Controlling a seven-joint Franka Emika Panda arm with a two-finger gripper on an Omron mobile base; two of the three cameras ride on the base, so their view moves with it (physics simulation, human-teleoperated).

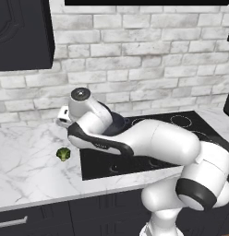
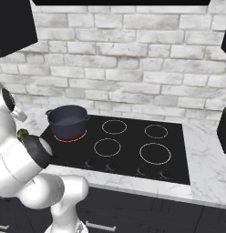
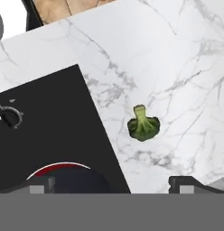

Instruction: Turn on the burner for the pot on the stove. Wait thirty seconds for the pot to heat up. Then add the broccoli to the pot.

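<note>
The end effector (image 3: 111, 182) is wide open and holds nothing. The broccoli (image 3: 143, 126) lies on the marble tabletop (image 3: 177, 67) well below its fingertips, off toward the counter's front edge. The pot (image 2: 67, 119) stands on the red-glowing burner (image 2: 69, 138) of the stove (image 2: 128, 154), beside the left fingertip.

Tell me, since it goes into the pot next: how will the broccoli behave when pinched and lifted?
The broccoli looks small beside the pot, so probably light. Its bumpy rounded head may give slightly and could roll if nudged on the smooth marble counter. The pale stem looks firmer, likely the steadier place to pinch.
</note>
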